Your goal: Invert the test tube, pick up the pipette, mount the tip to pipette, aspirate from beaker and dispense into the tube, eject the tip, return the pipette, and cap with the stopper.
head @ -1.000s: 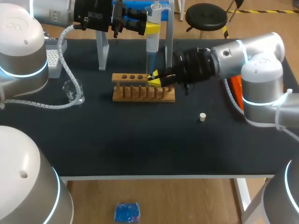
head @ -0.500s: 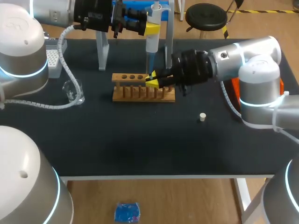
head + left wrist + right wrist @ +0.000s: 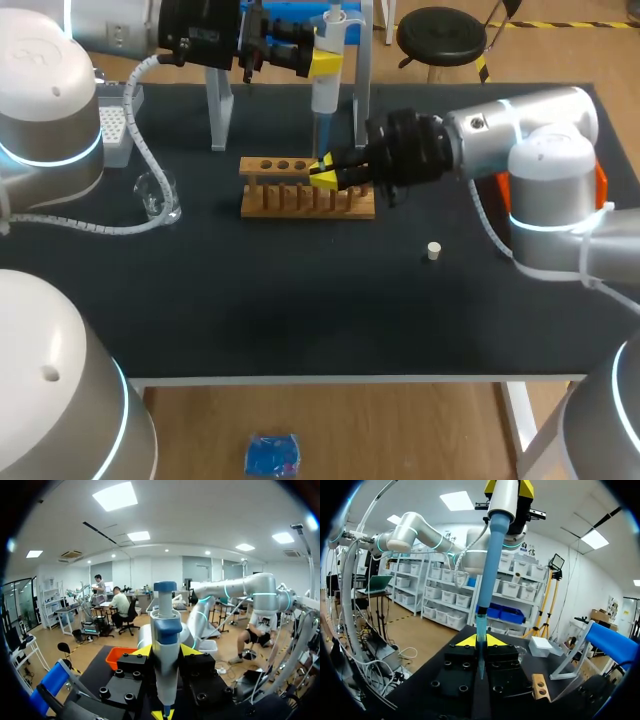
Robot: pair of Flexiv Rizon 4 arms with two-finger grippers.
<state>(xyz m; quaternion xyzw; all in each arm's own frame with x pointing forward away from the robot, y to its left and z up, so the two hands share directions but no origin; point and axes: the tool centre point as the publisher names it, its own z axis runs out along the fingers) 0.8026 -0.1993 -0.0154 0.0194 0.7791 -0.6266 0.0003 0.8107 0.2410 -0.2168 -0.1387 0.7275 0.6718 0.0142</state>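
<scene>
1. A black table (image 3: 300,300) carries a wooden rack (image 3: 290,200), with a beaker (image 3: 158,197) well to its left and a stopper (image 3: 433,250) lying apart to its right.
2. The left arm reaches across from the far left corner. Its gripper (image 3: 322,60) is clamped on the pipette (image 3: 325,95), which stands upright above the rack.
3. The right arm stretches in level from the right. Its gripper (image 3: 325,173) sits at the rack under the pipette's point, and it is closed on something slim.

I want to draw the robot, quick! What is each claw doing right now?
Left claw: closed on the pipette.
Right claw: at the wooden rack; closed on something slim.
</scene>
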